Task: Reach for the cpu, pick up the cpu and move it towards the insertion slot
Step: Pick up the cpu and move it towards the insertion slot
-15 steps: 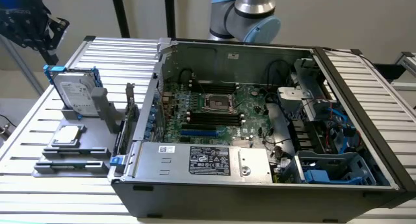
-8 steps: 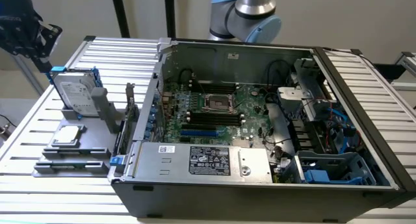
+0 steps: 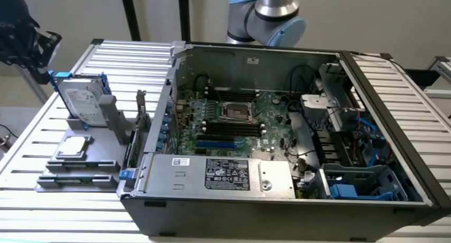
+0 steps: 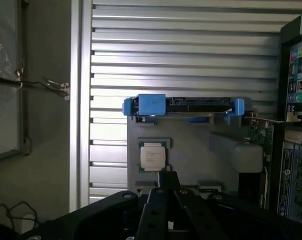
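cpu [image 4: 152, 156], flat silver square

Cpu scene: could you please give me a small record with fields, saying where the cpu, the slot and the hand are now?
cpu: lies flat in grey holder, outside computer case, at the exterior view's left
insertion slot: on the board inside the open case
hand: shut, holds nothing, apart from cpu
hard drive: stands on edge in the same holder
progress: cpu not yet picked up
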Action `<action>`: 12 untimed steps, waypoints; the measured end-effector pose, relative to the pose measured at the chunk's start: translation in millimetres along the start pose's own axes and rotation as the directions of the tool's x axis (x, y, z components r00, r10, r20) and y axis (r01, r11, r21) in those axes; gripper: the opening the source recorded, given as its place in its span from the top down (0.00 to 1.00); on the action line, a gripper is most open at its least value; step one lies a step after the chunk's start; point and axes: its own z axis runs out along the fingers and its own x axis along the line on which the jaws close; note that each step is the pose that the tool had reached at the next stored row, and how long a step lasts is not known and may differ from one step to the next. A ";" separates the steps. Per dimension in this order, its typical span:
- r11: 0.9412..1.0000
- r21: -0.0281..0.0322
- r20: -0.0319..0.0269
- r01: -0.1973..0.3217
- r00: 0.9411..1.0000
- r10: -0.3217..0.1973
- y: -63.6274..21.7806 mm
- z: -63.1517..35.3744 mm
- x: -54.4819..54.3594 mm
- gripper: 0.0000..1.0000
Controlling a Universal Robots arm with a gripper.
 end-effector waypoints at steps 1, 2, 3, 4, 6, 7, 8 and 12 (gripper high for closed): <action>1.000 0.001 0.000 0.001 1.000 -0.001 -0.4 0.2 0.9 0.89; 1.000 0.002 0.000 0.002 1.000 -0.002 -0.7 0.4 1.8 0.89; 1.000 0.003 -0.001 0.003 1.000 -0.003 -0.9 0.5 2.7 0.89; 1.000 0.005 -0.001 0.004 1.000 -0.004 -1.1 0.6 3.5 0.89; 1.000 0.009 -0.001 0.009 1.000 -0.009 -1.1 1.0 4.8 0.89; 1.000 0.012 -0.002 0.012 1.000 -0.012 -1.1 1.3 5.7 0.89; 1.000 0.013 -0.002 0.014 1.000 -0.014 -1.1 1.3 6.1 0.89; 1.000 0.014 -0.002 0.015 1.000 -0.015 -1.1 1.2 6.4 0.88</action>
